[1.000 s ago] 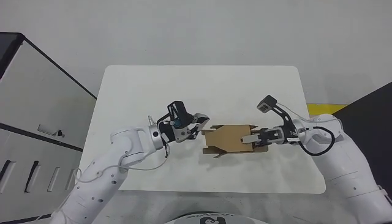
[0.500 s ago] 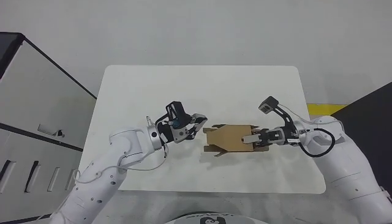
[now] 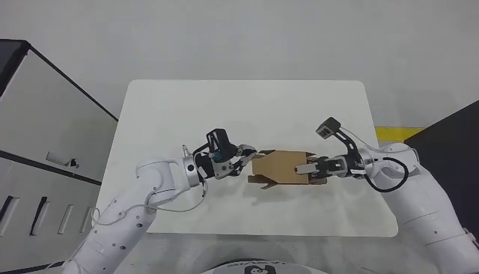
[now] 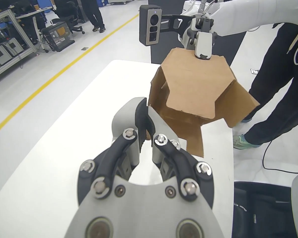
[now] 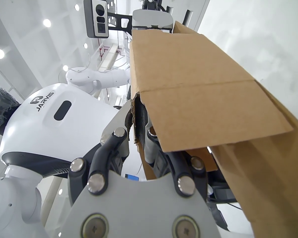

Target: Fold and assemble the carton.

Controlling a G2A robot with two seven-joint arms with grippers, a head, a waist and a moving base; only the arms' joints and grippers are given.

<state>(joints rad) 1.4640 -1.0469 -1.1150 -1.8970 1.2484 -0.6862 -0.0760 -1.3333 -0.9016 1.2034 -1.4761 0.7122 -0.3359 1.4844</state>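
A brown carton [image 3: 281,168] lies on its side in the middle of the white table [image 3: 224,109], its end flaps splayed toward my left arm. My left gripper [image 3: 253,156] is at that flapped end. In the left wrist view its fingers [image 4: 139,115] are pressed together at the carton's [image 4: 193,87] lower corner, with a sliver of cardboard between them. My right gripper [image 3: 305,169] is shut on the carton's wall at the opposite end. In the right wrist view the cardboard edge [image 5: 136,125] runs between its fingers. The left wrist view shows that gripper [image 4: 202,50] on the far top edge.
A grey cabinet [image 3: 37,124] stands off the table's left side and a dark unit [image 3: 456,139] off its right. Bare tabletop [image 3: 314,109] stretches behind the carton, with a narrower strip in front.
My left gripper has moved only slightly at the carton's flapped end and its fingers have stayed closed. The right gripper keeps its hold, and the carton has shifted slightly.
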